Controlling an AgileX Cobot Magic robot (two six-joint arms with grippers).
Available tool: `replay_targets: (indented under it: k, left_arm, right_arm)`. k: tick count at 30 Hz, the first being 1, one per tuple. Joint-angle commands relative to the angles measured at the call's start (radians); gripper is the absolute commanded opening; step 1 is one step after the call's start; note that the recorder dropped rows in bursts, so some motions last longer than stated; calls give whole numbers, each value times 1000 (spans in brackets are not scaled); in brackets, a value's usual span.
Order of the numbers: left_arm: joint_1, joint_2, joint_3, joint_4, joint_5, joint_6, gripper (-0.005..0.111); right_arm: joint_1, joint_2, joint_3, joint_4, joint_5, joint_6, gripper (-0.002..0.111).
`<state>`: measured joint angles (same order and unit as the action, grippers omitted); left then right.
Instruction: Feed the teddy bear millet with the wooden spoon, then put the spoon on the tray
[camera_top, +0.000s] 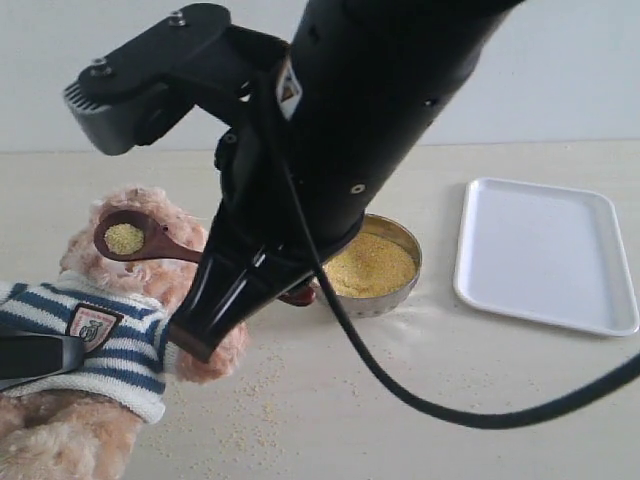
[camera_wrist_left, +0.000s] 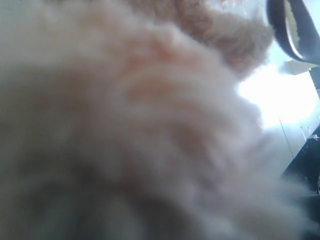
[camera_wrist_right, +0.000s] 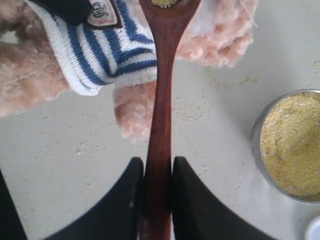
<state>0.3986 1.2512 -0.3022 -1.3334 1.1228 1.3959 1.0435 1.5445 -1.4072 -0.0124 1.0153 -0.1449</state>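
Note:
The teddy bear (camera_top: 100, 330) leans at the lower left in its striped sweater (camera_wrist_right: 100, 50). My right gripper (camera_top: 200, 325) (camera_wrist_right: 158, 162) is shut on the handle of the wooden spoon (camera_top: 165, 248) (camera_wrist_right: 162, 100). The spoon's bowl holds a little millet (camera_top: 125, 238) right at the bear's face, by the white muzzle fur (camera_wrist_right: 212, 20). One finger of my left gripper (camera_top: 40, 357) presses across the sweater; its other finger is hidden. Blurred fur (camera_wrist_left: 125, 125) fills the left wrist view. More millet (camera_top: 370, 265) (camera_wrist_right: 292, 145) fills the metal bowl (camera_top: 400, 290). The white tray (camera_top: 545, 250) lies at the right.
Loose grains (camera_top: 260, 390) are scattered on the pale table in front of the bear and the bowl. A black cable (camera_top: 450, 412) from the right arm loops low over the table between the bowl and the front edge.

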Motion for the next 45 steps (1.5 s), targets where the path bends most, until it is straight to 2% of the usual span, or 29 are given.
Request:
replay_targets:
  k: [1, 9, 15, 19, 25, 29, 37, 45]
  left_arm:
    - [4, -7, 1, -23, 22, 5, 5]
    - [4, -7, 1, -23, 22, 5, 5]
    - [4, -7, 1, -23, 22, 5, 5]
    - [4, -7, 1, -23, 22, 5, 5]
    - [4, -7, 1, -23, 22, 5, 5]
    - [4, -7, 1, -23, 22, 5, 5]
    - [4, -7, 1, -23, 22, 5, 5]
    - [4, -7, 1, -23, 22, 5, 5]
  right_arm:
    - [15, 44, -50, -77, 13, 8, 1]
    - [25, 98, -72, -258, 21, 8, 1]
    - [83, 133, -72, -375, 21, 8, 1]
    - [154, 157, -70, -486, 38, 25, 1]
    - [283, 199, -70, -802, 154, 111, 1]
    - [334, 248, -70, -903, 206, 121, 1]
    - [394, 265, -70, -973, 206, 205, 1]
    - [396, 265, -70, -985, 206, 233, 1]
